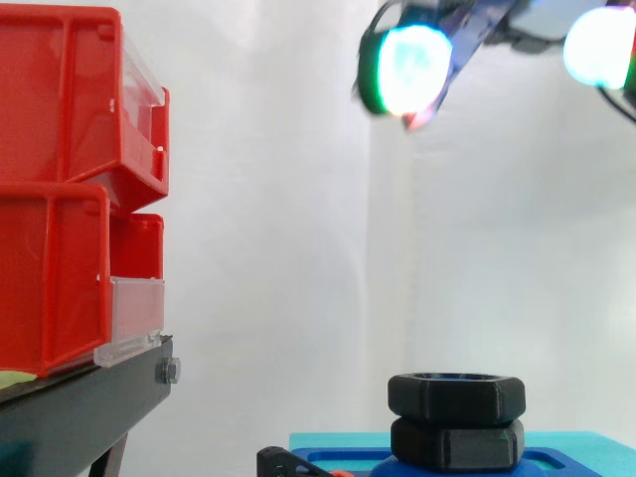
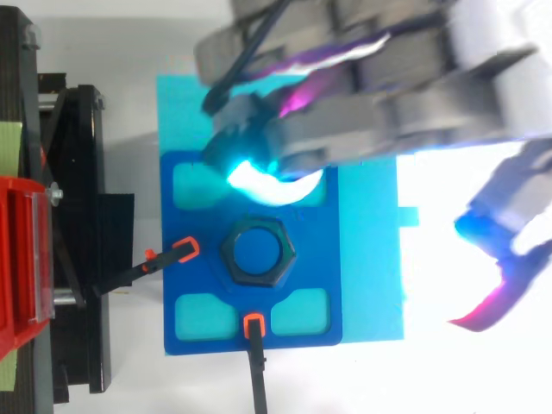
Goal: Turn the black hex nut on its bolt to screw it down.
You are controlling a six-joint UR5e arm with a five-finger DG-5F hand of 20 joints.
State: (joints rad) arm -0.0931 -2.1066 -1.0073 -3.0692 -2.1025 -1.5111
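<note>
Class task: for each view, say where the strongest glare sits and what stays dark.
Side view: the glowing pads of the hand bleach almost white at the top; the black hex nut stays dark. Top view: a cyan pad spills glow onto the blue plastic plate beside the nut; the white surface at right is washed out.

I count two black nuts (image 1: 456,397) stacked, one blue plate (image 2: 197,274), two clamps (image 2: 185,250), at least two red bins (image 1: 55,268), and my one hand (image 2: 388,121).
</note>
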